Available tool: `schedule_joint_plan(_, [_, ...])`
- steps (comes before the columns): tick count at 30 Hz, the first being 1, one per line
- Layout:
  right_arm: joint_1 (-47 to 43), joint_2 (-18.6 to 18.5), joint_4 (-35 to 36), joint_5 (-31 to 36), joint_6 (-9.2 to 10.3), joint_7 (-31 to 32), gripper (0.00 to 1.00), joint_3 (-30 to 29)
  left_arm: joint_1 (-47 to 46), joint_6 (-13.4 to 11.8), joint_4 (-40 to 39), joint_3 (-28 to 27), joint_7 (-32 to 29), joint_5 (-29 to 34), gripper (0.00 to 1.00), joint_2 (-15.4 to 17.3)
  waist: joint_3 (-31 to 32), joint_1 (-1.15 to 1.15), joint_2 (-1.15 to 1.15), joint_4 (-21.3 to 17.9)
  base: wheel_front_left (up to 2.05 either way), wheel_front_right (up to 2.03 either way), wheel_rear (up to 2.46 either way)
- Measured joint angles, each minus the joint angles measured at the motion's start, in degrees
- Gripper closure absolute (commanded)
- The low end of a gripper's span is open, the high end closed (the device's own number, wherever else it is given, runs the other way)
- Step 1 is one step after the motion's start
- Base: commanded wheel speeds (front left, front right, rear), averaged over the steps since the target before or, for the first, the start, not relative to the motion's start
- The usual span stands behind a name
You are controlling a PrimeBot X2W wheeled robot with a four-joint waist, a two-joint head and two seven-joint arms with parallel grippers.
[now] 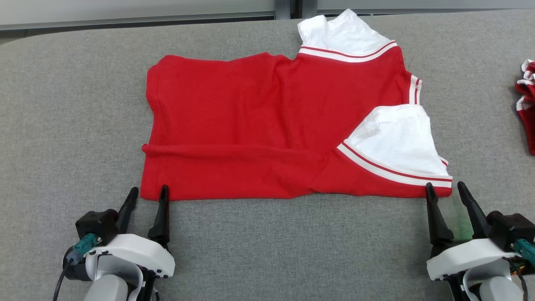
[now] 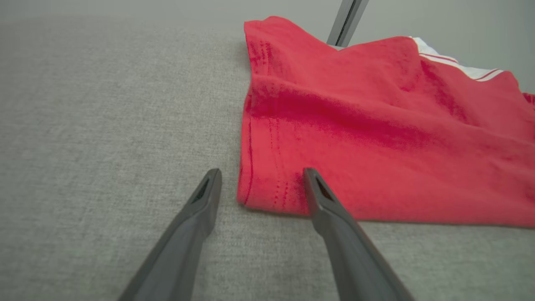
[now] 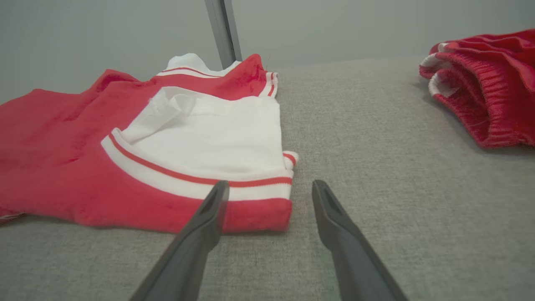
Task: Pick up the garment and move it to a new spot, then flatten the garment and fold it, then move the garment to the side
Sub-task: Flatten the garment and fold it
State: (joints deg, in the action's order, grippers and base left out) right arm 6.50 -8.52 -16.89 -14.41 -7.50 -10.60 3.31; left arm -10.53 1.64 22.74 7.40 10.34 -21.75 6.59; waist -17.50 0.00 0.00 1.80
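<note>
The garment [image 1: 259, 125] is a red shirt with white sleeves and striped trim, lying spread on the grey table [image 1: 67, 108]; its near hem faces me. My left gripper [image 1: 148, 192] stands open at the shirt's near left corner [image 2: 267, 184], one finger over the fabric edge, the other just off it. Over at the near right corner [image 3: 259, 209], my right gripper [image 1: 445, 187] is open too, straddling that corner, with one finger over the red hem and the other beside it. Nothing is held. The white near sleeve [image 3: 217, 133] lies folded over the red body.
A second red and white piece of clothing [image 1: 527, 104] lies bunched at the table's right edge, also in the right wrist view [image 3: 485, 83]. A grey wall with a dark vertical post [image 1: 288, 8] runs behind the table. Bare grey cloth surface lies left of the shirt.
</note>
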Motion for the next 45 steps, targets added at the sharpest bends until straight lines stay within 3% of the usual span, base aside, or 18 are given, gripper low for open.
schedule_joint_plan(5, [3.71, 0.19, -5.6, -2.9, 0.0, 0.03, 0.0, 1.86, -2.59, 1.43, 4.64, -0.54, -1.24, -2.61, 0.0, -0.34, -1.1, 0.0, 0.0, -0.2, 0.0, 0.0, 0.0])
schedule_joint_plan(6, [4.22, 0.14, -6.41, -3.71, 0.0, 0.03, 0.0, 2.68, -2.98, 1.68, 5.17, -0.62, -1.14, -3.07, 0.09, -0.37, -1.12, 0.0, 0.0, -0.19, 0.0, 0.0, 0.0])
schedule_joint_plan(8, [5.06, -0.04, -7.49, -5.01, 0.01, 0.53, 0.87, 4.3, -3.42, 2.2, 6.09, -0.43, -0.97, -3.1, 0.7, -0.29, -1.16, 0.0, 0.0, -0.13, 0.0, 0.0, 0.0])
schedule_joint_plan(9, [5.43, -0.27, -7.73, -5.66, 0.01, 0.49, 1.0, 4.89, -3.58, 2.3, 6.36, -0.37, -0.73, -3.2, 1.0, -0.21, -1.17, 0.0, 0.0, -0.1, 0.0, 0.0, 0.0])
schedule_joint_plan(19, [4.3, -2.43, -6.58, -10.88, -0.05, -0.54, 1.0, 7.53, 0.02, 1.31, 2.74, -0.27, 1.26, -2.71, 1.0, 0.96, 0.34, 0.0, 0.0, -0.37, 0.0, 0.0, 0.0])
schedule_joint_plan(26, [-3.12, -2.66, -1.83, -11.59, -0.05, 0.35, 1.0, 6.6, 7.06, -0.46, -4.56, -0.38, -2.97, -3.12, 1.0, 2.42, 3.38, 0.0, 0.0, -0.48, 0.0, 0.0, 0.0])
schedule_joint_plan(38, [-15.28, 0.83, 3.71, -11.76, -0.05, 4.77, 1.0, 4.31, 18.94, -4.36, -13.14, -0.8, -10.34, -5.13, 1.0, 3.19, 8.58, 0.0, 0.0, -1.28, 0.0, 0.0, 0.0])
schedule_joint_plan(39, [-15.51, 1.04, 4.0, -11.77, -0.05, 5.06, 1.0, 4.16, 19.42, -4.56, -13.34, -0.75, -10.5, -5.15, 0.54, 3.15, 8.78, 0.0, 0.0, -1.33, 0.0, 0.0, 0.0])
schedule_joint_plan(40, [-15.74, 1.32, 4.3, -11.71, -0.05, 5.15, 0.58, 3.9, 19.7, -4.86, -13.44, -0.75, -10.7, -5.3, 0.0, 3.01, 9.0, 0.0, 0.0, -1.35, 0.0, 0.0, 0.0])
schedule_joint_plan(41, [-15.89, 1.57, 4.64, -11.46, -0.05, 5.15, 0.58, 3.57, 19.8, -5.1, -13.63, -0.74, -10.68, -5.3, 0.0, 2.96, 9.17, 0.0, 0.0, -1.36, 0.0, 0.0, 0.0])
schedule_joint_plan(42, [-15.9, 1.59, 4.76, -11.16, -0.05, 5.23, 0.11, 3.32, 19.81, -5.24, -13.82, -0.73, -10.76, -5.3, 0.0, 2.97, 9.28, 0.0, 0.0, -1.38, 0.0, 0.0, 0.0])
schedule_joint_plan(43, [-15.88, 1.51, 4.92, -10.76, -0.05, 5.22, 0.0, 3.03, 19.81, -5.25, -13.91, -0.67, -10.81, -5.3, 0.0, 2.96, 9.43, 0.0, 0.0, -1.38, 0.0, 0.0, 0.0])
schedule_joint_plan(45, [-15.6, 1.23, 5.82, -9.64, -0.02, 4.43, 0.0, 2.09, 19.84, -5.53, -14.69, -0.62, -9.96, -5.13, 0.0, 2.85, 9.72, 0.0, 0.0, -1.45, 0.0, 0.0, 0.0])
